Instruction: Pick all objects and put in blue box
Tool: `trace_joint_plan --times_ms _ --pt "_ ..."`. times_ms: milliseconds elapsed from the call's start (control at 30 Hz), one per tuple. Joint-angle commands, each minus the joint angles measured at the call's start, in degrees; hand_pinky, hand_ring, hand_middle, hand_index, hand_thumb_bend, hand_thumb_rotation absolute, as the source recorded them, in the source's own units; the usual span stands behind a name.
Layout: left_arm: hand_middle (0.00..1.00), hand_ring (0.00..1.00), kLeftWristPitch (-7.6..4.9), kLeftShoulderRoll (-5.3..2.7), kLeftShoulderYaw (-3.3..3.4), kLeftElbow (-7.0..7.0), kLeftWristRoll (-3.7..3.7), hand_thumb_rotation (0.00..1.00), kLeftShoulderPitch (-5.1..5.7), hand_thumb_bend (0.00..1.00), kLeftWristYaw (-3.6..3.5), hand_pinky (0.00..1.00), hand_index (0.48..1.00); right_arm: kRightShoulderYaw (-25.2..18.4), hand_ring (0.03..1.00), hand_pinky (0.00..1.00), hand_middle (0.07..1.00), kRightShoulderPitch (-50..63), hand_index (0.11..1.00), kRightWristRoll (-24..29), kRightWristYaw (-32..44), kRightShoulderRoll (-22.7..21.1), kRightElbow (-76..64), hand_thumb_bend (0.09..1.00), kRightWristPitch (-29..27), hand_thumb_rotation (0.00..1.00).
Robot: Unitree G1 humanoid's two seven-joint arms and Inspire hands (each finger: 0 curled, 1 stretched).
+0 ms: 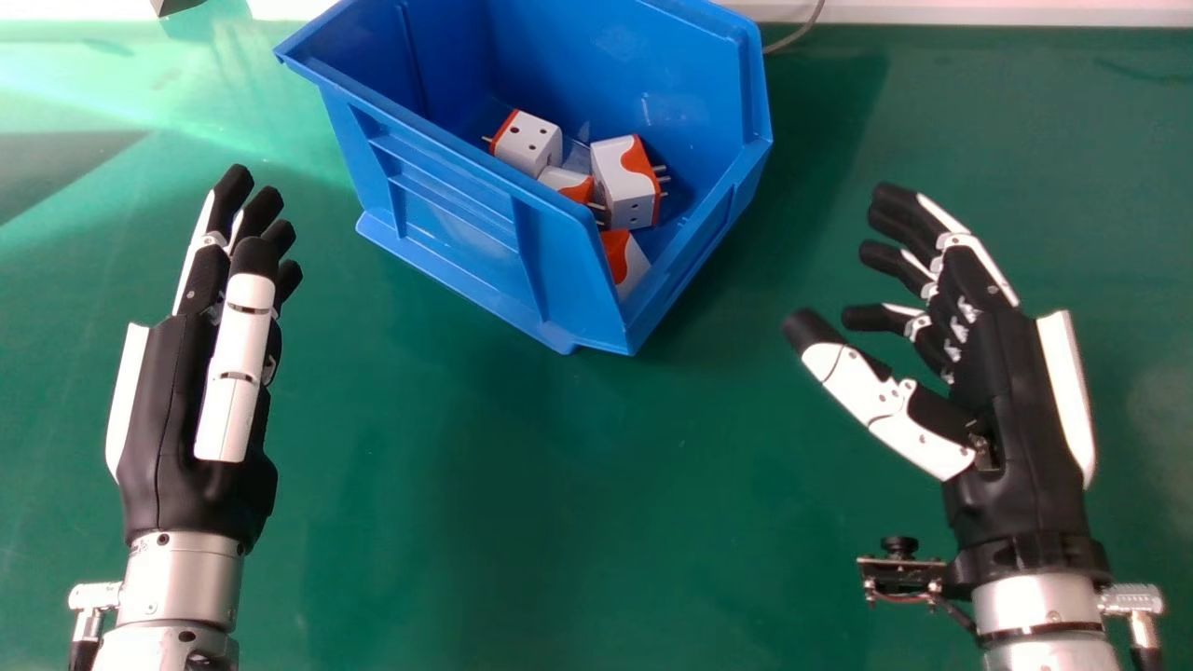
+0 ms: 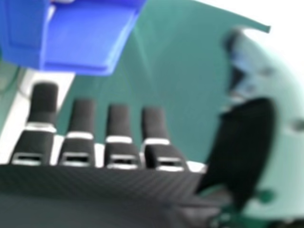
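Inside the blue box [image 1: 457, 219], you can see the white-and-orange adapters [image 1: 615, 177]; at its left is your left hand [image 1: 172, 410], at its right your right hand [image 1: 1002, 391], both with fingers relaxed.

green tabletop [image 1: 559, 522], white edge [image 1: 979, 15], pale glare [image 1: 210, 79]

From where I sit, I could pass a hand across the bare stretch of green surface [image 1: 559, 503] before the blue box [image 1: 447, 224] or in over its low front edge, while its taller side and back walls would stop me.
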Motion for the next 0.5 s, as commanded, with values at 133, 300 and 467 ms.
trace_joint_plan --times_ms 133,300,467 --pt "0.97 0.97 -2.03 -0.26 0.06 1.10 -0.73 0.83 -0.45 0.44 -0.24 0.99 0.968 -2.4 0.952 0.92 0.961 -1.1 0.957 8.7 8.4 -0.9 3.5 0.451 -1.8 0.91" --pt "0.97 0.98 -3.04 -0.25 0.04 2.32 -0.23 0.85 -0.40 0.45 -0.14 0.99 0.974 -3.9 0.976 0.96 0.980 -1.3 0.978 10.3 11.0 -0.5 4.6 0.513 -2.9 0.95" --pt "0.98 0.98 -3.85 -0.07 0.03 3.19 -0.76 0.88 0.20 0.48 -1.06 0.99 0.978 -5.1 0.988 0.98 0.990 -0.5 0.989 10.9 11.8 0.0 4.5 0.545 -4.0 0.98"
